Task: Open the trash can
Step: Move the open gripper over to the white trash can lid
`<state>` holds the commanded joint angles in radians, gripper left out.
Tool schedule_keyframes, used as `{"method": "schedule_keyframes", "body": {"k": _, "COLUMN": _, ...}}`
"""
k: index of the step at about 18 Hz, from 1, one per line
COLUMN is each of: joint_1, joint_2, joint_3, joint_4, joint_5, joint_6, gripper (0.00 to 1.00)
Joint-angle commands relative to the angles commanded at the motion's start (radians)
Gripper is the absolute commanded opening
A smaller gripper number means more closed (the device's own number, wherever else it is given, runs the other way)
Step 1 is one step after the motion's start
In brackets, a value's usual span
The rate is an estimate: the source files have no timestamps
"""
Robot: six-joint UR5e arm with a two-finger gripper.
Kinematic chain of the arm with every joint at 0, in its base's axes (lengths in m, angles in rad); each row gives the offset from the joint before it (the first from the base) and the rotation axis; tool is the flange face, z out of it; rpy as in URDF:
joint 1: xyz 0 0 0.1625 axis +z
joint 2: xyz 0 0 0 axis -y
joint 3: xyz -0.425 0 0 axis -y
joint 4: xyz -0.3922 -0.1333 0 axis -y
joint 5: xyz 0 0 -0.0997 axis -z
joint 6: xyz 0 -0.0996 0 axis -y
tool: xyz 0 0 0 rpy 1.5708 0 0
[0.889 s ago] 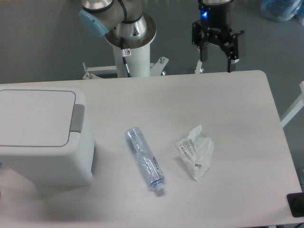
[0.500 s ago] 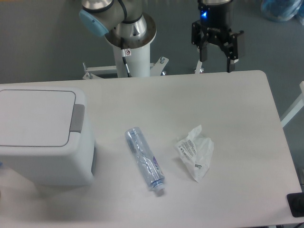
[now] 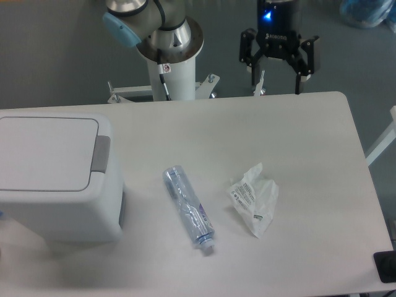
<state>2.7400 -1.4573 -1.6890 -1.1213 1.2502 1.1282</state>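
The trash can [image 3: 55, 179] is a large white boxy bin at the left of the table. Its flat lid [image 3: 43, 153] lies shut, with a grey push tab [image 3: 102, 153] on its right edge. My gripper [image 3: 276, 80] hangs above the table's far edge, right of centre, far from the trash can. Its two black fingers are spread wide apart and hold nothing.
A crushed clear plastic bottle [image 3: 188, 206] lies in the middle of the table. A crumpled white wrapper [image 3: 255, 198] lies to its right. The arm's white base column [image 3: 172, 55] stands behind the table. A black object [image 3: 387, 266] sits at the front right corner.
The gripper's fingers have spread wider apart and the gripper has shifted slightly left. The trash can, bottle and wrapper have not moved.
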Motion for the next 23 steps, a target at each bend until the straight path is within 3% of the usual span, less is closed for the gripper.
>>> {"method": "schedule_keyframes", "body": {"k": 7, "joint_1": -0.132, "joint_2": -0.024, "joint_3": 0.005, "joint_4": 0.052, "joint_5": 0.002, "joint_6": -0.298, "gripper": 1.00}}
{"method": "schedule_keyframes", "body": {"k": 12, "joint_1": -0.258, "joint_2": -0.075, "joint_3": 0.003, "joint_4": 0.158, "joint_5": -0.011, "joint_6": -0.614, "gripper": 1.00}}
{"method": "schedule_keyframes", "body": {"k": 17, "joint_1": -0.341, "joint_2": -0.106, "joint_3": 0.005, "joint_4": 0.192, "joint_5": -0.040, "joint_6": -0.744, "gripper": 1.00}}
{"method": "schedule_keyframes", "body": {"k": 23, "joint_1": -0.399, "joint_2": -0.127, "joint_3": 0.003, "joint_4": 0.209, "joint_5": -0.040, "joint_6": -0.803, "gripper": 1.00}}
